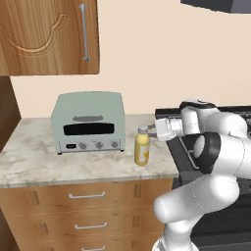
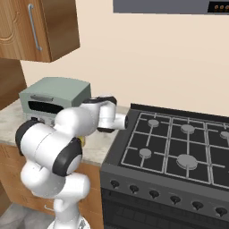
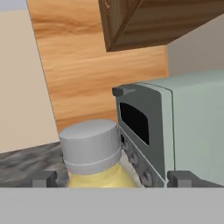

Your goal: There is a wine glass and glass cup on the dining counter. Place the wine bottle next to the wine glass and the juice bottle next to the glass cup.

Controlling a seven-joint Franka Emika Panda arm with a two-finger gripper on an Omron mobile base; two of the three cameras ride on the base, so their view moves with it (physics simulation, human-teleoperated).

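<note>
Hand view, near to far: gripper [image 3: 112, 178] has its two dark fingertips [image 3: 43, 178] set wide apart at bottom left & bottom right of the frame, nothing clamped between them. The juice bottle [image 3: 92, 154] sits bottom centre, in the gap betw. the tips but touching neither; yellow shoulders and pale cap fill the space just above the tips. Right behind it, centre-right, the toaster oven [image 3: 175, 122] shows its dark window and a row of knobs (seen upright, from its side, front facing left). Beyond that, wood cabinet [image 3: 153, 22] across the top, cream wall at far left.

Left base view: white arm rises lower right, wrist bent over toward frame centre, gripper [image 1: 153, 129] levelled at the bottle's neck from the right. Juice bottle [image 1: 142, 145] stands upright on the marbled worktop [image 1: 39, 162], centre of frame, just right of the toaster oven [image 1: 89, 122] & near the counter's right end. Drawers [image 1: 88, 211] below, bottom left. Stove [image 1: 235, 147] at right edge. Wall cabinet [image 1: 49, 37] upper left, behind.

Right base view: arm fills lower left, hiding the bottle apart from a small yellow sliver. Toaster oven [image 2: 53, 100] mid-left behind the arm; stove [image 2: 179, 147] w/ burners spreads across right half; cabinet [image 2: 40, 27] upper left.
</note>
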